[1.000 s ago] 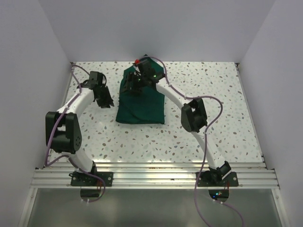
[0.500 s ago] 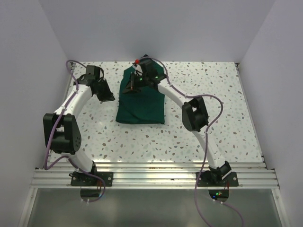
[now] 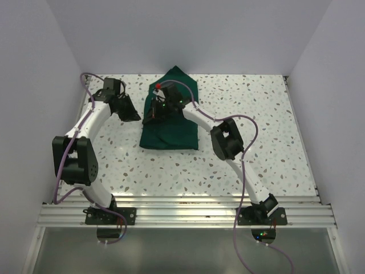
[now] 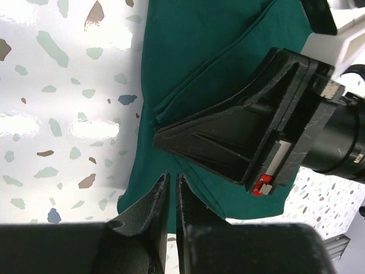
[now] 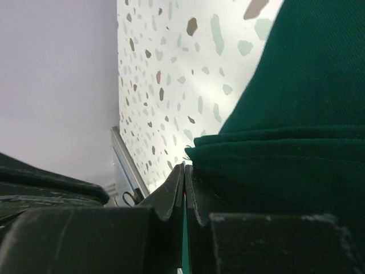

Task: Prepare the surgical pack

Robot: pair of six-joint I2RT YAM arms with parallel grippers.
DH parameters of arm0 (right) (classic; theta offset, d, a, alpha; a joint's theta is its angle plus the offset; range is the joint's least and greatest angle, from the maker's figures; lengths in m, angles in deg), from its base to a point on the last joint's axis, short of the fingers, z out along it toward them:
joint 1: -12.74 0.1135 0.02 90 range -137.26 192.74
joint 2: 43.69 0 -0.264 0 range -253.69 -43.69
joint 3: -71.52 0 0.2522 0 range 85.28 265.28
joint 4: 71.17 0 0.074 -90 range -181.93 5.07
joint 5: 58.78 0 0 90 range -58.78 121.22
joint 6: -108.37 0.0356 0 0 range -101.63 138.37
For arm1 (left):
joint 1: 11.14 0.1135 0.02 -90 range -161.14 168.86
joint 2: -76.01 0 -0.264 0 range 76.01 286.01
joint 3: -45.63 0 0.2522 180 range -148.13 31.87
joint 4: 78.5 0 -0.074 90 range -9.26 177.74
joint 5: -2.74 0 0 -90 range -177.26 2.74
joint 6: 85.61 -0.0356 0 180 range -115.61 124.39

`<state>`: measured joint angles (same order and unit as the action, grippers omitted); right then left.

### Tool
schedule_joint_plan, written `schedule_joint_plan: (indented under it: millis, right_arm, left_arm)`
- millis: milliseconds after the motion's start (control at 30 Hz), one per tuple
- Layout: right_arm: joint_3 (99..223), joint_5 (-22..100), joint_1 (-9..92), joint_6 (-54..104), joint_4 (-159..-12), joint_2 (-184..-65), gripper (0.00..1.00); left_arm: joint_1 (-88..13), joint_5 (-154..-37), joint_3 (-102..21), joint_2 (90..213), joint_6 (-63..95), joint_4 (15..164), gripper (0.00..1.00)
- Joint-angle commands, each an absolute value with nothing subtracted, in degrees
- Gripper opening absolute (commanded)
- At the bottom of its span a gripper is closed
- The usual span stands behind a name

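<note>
— Where's the surgical pack point(image 3: 170, 128) from where you stand?

— In the middle of the speckled table point(image 3: 256, 114), toward the far side. It's a dark green cloth bundle, folded roughly rectangular. One corner of the cloth point(image 3: 178, 76) stands up in a peak at the far end. Whatever's inside is covered.

— And the claws?

— The right gripper point(image 3: 153, 114) reaches over the bundle from the right and sits on its left part. Its jaws are closed tight on a fold of the green cloth. Seen close up, there's a sliver of green between the fingers point(image 5: 171, 191).

— The left one?

— The left gripper point(image 3: 134, 116) is just beside the bundle's left edge, right next to the other claw. Its jaws are drawn almost together, with only a thin slit between the fingers point(image 4: 154, 205), and their tips are over the cloth's edge. Whether any cloth is caught in them, I can't tell.
</note>
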<state>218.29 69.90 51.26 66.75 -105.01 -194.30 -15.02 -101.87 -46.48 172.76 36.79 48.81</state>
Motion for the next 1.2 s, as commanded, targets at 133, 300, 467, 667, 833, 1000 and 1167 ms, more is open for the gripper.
schedule_joint_plan:
  millis: [133,300,467,667,833,1000,1167]
  right_arm:
    - [216.8,70.4,45.9,62.4,-109.1,-183.8,0.06]
    - [200.9,74.4,40.3,56.7,-111.7,-171.9,0.07]
    - [184.3,75.3,37.4,50.8,-110.3,-161.5,0.07]
    - [171.8,78.1,35.7,46.2,-111.5,-156.0,0.07]
    - [164.9,77.6,33.8,47.0,-107.9,-153.1,0.07]
    - [170.9,76.2,32.8,50.4,-101.3,-155.8,0.06]
    - [179.9,74.6,32.4,55.2,-97.0,-162.8,0.06]
  left_arm:
    - [-14.1,-107.3,-50.6,175.7,35.9,52.4,0.14]
    - [-14.1,-116.3,-50.3,178.4,35.5,57.7,0.09]
    - [-14.1,-118.6,-49.2,181.7,36.2,60.7,0.07]
    - [-14.1,-117.4,-48.7,185.1,36.3,60.8,0.07]
    - [-14.1,-115.0,-48.2,184.7,34.3,61.0,0.05]
    - [-14.1,-118.0,-49.7,181.3,32.8,68.3,0.08]
    - [-14.0,-117.3,-54.8,183.2,33.1,74.8,0.15]
